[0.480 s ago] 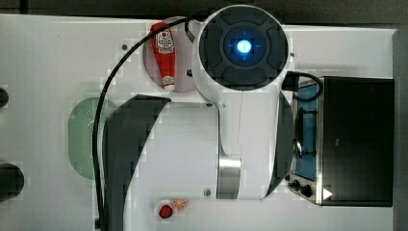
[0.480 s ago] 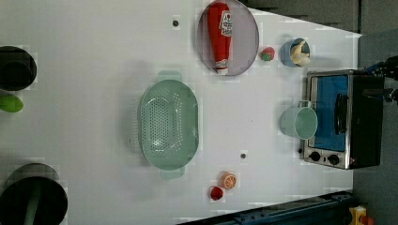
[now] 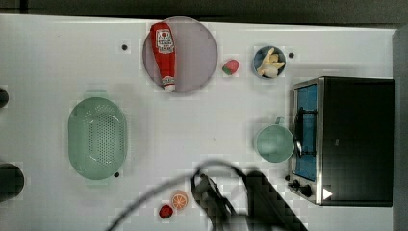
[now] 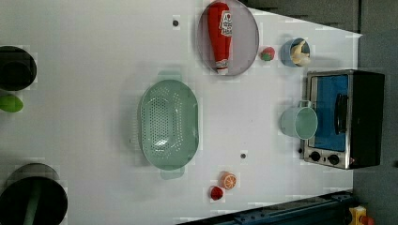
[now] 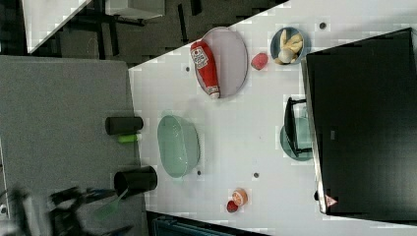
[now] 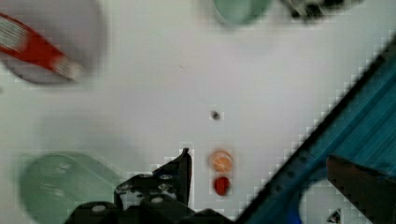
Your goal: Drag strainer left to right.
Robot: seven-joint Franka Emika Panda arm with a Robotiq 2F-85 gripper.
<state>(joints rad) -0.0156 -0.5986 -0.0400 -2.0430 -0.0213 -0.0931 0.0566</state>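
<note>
The strainer (image 3: 97, 138), a pale mint-green oblong colander with fine holes and tab handles, rests on the white table at the top view's left. It also lies mid-table in the left view as the strainer (image 4: 169, 123) and in the right view as the strainer (image 5: 178, 145). My arm (image 3: 219, 199) is a dark blur at the top view's bottom edge, well apart from it. In the wrist view a dark part of the gripper (image 6: 180, 175) hangs above the table, beside the strainer (image 6: 60, 186).
A ketchup bottle (image 3: 163, 55) lies on a grey plate (image 3: 195, 57). A smooth mint cup (image 3: 274, 143) stands against the toaster oven (image 3: 346, 139). A small blue bowl (image 3: 269, 61), a strawberry (image 3: 230, 67), an orange slice (image 3: 179, 199) and black pots (image 4: 16, 68) sit around.
The arm, which covered the middle of the top view, has swung down to the top view's bottom edge. The strainer has not moved.
</note>
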